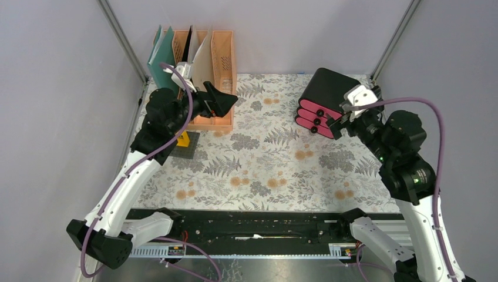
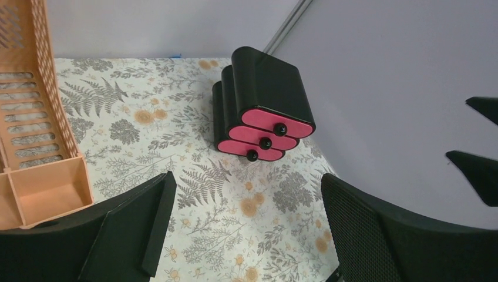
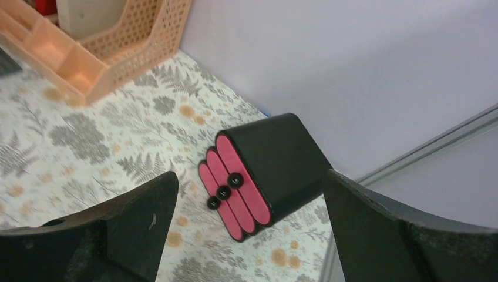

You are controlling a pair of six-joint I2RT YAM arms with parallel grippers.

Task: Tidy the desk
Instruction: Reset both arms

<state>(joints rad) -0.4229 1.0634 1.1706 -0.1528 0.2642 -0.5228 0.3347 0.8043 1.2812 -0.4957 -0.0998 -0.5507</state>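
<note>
Pink-fronted drawer box just beside right gripper, spread, empty; careless approach could shove it; left gripper, likewise spread, may snag rack

On the surface, the file rack stands at the upper left of the frame, folders upright in it; the drawer box sits upper right; a flat pad lies just below the rack.

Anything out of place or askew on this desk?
The drawer box sits at an angle to the walls, its three pink drawers shut. A yellow item on a dark pad lies loose on the desk beside the file rack, partly hidden.
</note>
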